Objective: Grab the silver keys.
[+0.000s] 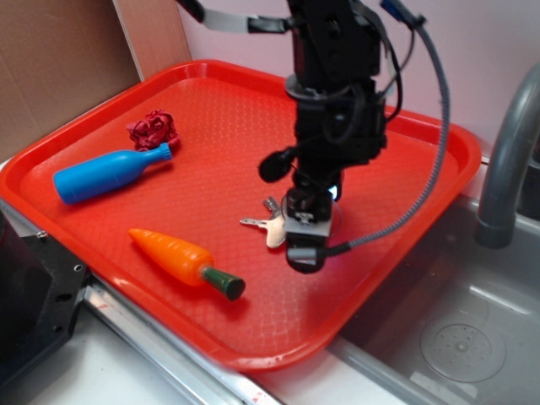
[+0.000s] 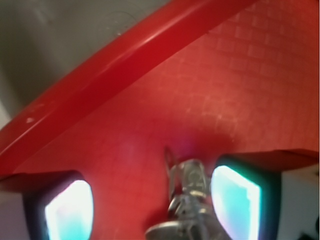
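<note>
The silver keys [image 1: 268, 226], lying on the red tray [image 1: 405, 181] well clear of the toy carrot [image 1: 179, 260], are straddled off-centre by the open, empty tool [image 2: 152, 200], so they may be nudged aside as it closes.

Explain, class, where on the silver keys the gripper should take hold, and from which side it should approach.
Judging from both views: grip the bunched middle of the silver keys, where the blades meet, coming straight down from above. They lie flat on the red tray, so no side approach gets under them. In the wrist view the keys sit between the open gripper fingers, nearer one finger.
</note>
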Controlling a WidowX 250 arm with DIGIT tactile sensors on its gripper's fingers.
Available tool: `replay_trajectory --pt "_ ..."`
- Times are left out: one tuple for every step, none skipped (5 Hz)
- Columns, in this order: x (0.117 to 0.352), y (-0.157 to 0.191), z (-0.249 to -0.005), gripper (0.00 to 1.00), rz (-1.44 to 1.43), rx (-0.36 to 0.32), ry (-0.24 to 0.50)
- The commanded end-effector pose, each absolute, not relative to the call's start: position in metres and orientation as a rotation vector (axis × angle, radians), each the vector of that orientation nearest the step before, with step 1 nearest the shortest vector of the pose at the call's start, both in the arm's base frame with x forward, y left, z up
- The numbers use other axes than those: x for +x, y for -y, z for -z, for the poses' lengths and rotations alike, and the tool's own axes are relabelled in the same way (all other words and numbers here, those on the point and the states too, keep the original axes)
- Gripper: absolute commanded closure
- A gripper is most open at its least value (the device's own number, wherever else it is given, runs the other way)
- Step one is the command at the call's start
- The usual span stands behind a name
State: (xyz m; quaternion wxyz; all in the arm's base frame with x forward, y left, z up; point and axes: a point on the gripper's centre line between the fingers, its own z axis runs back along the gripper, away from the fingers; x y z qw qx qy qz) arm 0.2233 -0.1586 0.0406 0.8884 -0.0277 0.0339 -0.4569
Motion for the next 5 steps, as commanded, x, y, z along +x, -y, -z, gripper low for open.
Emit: replay_trajectory --pt "0.224 0.162 -0.041 1.00 0.906 -0.015 -0.076" --pt "0.220 0.152 -0.041 1.00 0.913 -0.002 -0.093" --pt "0.221 0.146 -0.053 1.00 0.875 -0.023 -0.079" --pt "0.225 0.137 -0.064 1.00 0.830 0.020 -0.067" --pt "0.222 0.126 -0.094 1.00 0.660 0.065 -0.081"
